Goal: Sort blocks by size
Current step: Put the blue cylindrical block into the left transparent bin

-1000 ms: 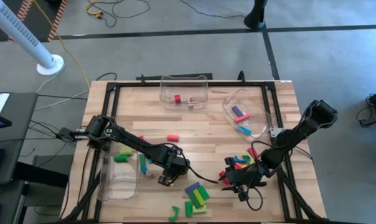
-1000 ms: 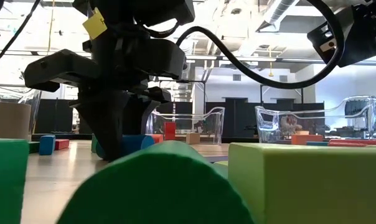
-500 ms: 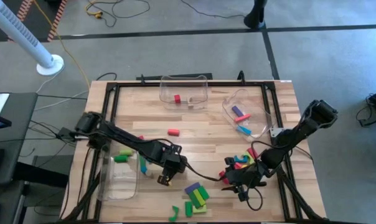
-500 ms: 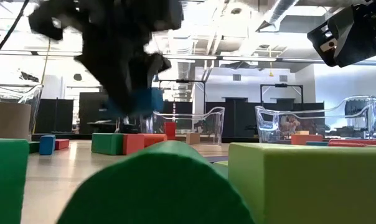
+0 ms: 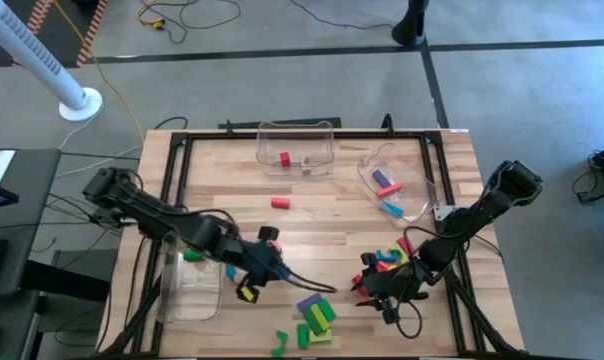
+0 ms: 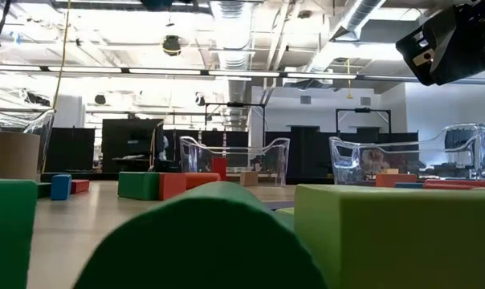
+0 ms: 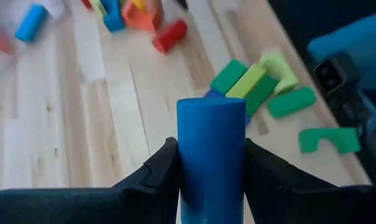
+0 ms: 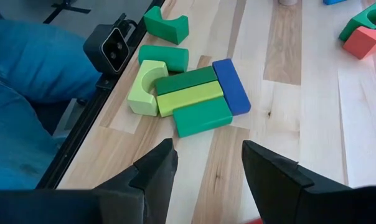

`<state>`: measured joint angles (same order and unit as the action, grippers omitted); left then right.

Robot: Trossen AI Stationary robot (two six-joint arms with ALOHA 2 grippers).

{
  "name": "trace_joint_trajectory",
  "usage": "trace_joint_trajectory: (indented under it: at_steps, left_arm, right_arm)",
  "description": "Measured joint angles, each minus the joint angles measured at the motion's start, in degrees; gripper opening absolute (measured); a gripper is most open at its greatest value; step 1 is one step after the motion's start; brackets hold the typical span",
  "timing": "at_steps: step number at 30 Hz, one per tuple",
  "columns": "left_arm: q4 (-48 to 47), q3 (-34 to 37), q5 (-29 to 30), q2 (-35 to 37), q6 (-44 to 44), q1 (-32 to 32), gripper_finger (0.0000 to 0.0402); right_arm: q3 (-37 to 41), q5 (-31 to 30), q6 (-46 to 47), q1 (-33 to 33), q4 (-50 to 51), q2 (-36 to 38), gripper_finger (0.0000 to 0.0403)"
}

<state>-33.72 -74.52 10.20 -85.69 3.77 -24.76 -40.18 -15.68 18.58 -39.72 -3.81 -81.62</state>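
Observation:
My left gripper is shut on a blue cylinder and hangs above the table's near middle. Ahead of it a cluster of green, lime and blue blocks rests flat on the wood, seen too in the right wrist view. My right gripper stands open over bare wood at the near right, beside a pile of mixed blocks. A red block lies alone at mid-table. My left gripper pinches the blue cylinder's curved sides between its two fingers. The cylinder lies along the fingers, and its flat end sticks out past their tips. The fingers slant down toward the table's near right. The cylinder is lifted clear of the table.
Clear bins stand at the far middle, far right and near left. A green arch lies at the near edge. A person's blue-clad leg is just past the near edge, beside the low camera.
My left gripper has risen off the table with the blue cylinder, out of the low view. It has tipped from pointing steeply down to a shallower slant. The cylinder is now lifted clear.

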Motion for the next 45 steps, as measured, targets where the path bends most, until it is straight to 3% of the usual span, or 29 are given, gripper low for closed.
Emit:
trace_joint_trajectory:
  at_steps: [8, 16, 35, 45]
  left_arm:
    - [-3.88, -0.04, 0.80, 7.11, 6.18, -3.29, 0.0135]
    - [-14.49, -0.07, 0.78, 10.31, 15.13, -5.92, 0.0135]
    - [-40.00, -0.07, 1.57, 10.74, 36.95, -12.71, 0.0135]
    - [-43.54, 4.45, 0.97, 10.74, 44.40, -16.21, 0.0135]
  right_arm:
    - [0.00, 0.00, -0.02, -0.01, -0.11, 0.00, 0.0217]
    - [0.00, 0.00, -0.06, -0.01, -0.11, 0.00, 0.0217]
    - [0.00, 0.02, 0.34, 0.00, -0.11, 0.00, 0.0217]
    - [0.00, 0.00, 0.75, -0.02, -0.13, 0.00, 0.0217]
